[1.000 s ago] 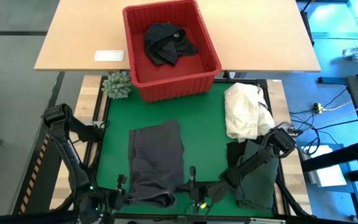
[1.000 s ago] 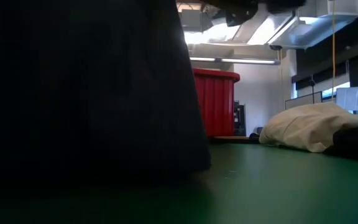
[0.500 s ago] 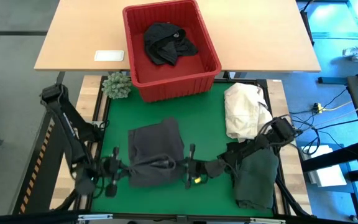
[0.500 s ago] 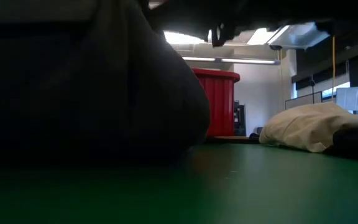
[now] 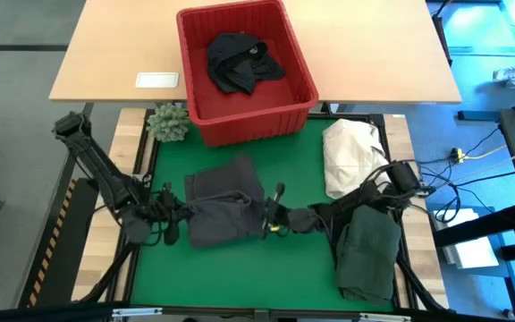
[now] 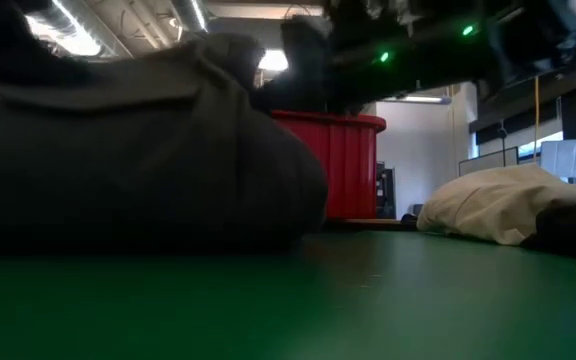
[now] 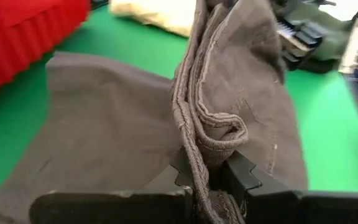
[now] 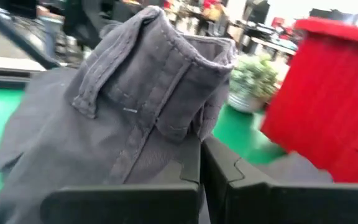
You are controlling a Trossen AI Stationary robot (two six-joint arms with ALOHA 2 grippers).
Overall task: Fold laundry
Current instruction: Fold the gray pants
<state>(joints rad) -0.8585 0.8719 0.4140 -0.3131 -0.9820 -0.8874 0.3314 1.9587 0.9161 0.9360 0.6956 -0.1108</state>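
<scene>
We hold the dark grey garment (image 5: 224, 208) by its two near corners, one in each gripper, because carrying both corners together lets the near edge travel as one straight line toward the far edge of the green mat (image 5: 302, 170) for an even fold. The left gripper (image 5: 179, 215) has its jaws shut tight on the garment's left hem, which bunches up between them in the left wrist view. The right gripper (image 5: 271, 217) has its jaws fully closed on the right corner, where the waistband seam rises above them in the right wrist view. The garment lies near the middle of the mat, its far part flat, its near part lifted and doubled over.

A dark green garment (image 5: 367, 255) sits folded near the right near corner of the mat, probably set there as a finished piece. The cream-white cloth heap (image 5: 351, 159) rests by the right edge, touching the green one's far end.

The red basket (image 5: 190, 67) stands across the mat's far edge and the wooden table (image 5: 374, 54) behind. It holds one crumpled black garment (image 5: 240, 61), as yet unfolded, with bare floor around it. A small green plant (image 5: 168, 122) stands just beside the basket's left near corner.
</scene>
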